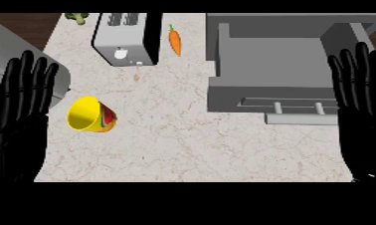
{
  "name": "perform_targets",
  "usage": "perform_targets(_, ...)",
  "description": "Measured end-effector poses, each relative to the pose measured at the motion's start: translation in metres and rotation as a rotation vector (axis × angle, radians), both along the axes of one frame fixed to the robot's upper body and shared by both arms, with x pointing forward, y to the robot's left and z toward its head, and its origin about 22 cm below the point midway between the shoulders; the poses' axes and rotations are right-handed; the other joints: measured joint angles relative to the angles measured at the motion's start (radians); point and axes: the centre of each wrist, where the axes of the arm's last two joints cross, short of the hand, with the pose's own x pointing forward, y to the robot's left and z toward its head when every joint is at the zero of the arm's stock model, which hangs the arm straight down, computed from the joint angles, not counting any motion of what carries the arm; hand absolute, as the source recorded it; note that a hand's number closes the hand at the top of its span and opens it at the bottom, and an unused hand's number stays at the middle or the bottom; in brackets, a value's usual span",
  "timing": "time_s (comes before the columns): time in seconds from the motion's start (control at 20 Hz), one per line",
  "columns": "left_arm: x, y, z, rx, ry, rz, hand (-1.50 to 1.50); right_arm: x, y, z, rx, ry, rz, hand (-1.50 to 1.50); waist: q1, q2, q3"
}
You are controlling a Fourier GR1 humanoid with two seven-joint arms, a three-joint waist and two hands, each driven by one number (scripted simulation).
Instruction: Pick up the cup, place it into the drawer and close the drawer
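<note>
— Edges first: what is cut off or hidden?
— Both forearms are mostly out of sight. The left hand (26,99), well left of the toaster (125,40) and lower in view, is open and empty, with its fingers straight up. It covers part of a grey rounded thing (62,77) that I cannot identify. The right hand (356,94), far to the toaster's right, is also open, fingers up, holding nothing. Its outer side is clipped by the view's edge, and it hides the drawer's right corner.
— And the cup?
— The cup (92,114) is yellow inside and red outside. It stands upright below the toaster and slightly left, near the left hand's fingers but apart from them. Its base is hard to make out.
— The drawer?
— The drawer (272,64) is grey and stands pulled open, right of the toaster. Its handle (297,107) is on the lower front.
— Surface and room?
— A pale veined stone counter (183,139). A carrot (175,41) lies just right of the toaster. Broccoli (77,18) sits up and left of it, cut by the top edge. Dark wood floor (22,25) shows further left.
</note>
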Motion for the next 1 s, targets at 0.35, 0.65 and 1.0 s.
perform_targets(0.35, 0.007, 0.037, -0.002, -0.001, 0.04, -0.295, -1.5, 0.001, -0.002, -0.009, -0.038, 0.03, 0.026, -1.5, -0.017, -0.039, -0.03)
perform_targets(0.65, 0.016, 0.098, -0.023, -0.135, 0.189, -0.414, -1.5, 0.01, -0.009, -0.013, -0.094, 0.132, 0.102, -1.5, -0.019, -0.044, -0.034)
perform_targets(1.0, 0.035, 0.141, -0.055, -0.148, 0.273, -0.406, -1.5, 0.028, -0.012, -0.011, -0.101, 0.152, 0.131, -1.5, -0.025, -0.047, -0.034)
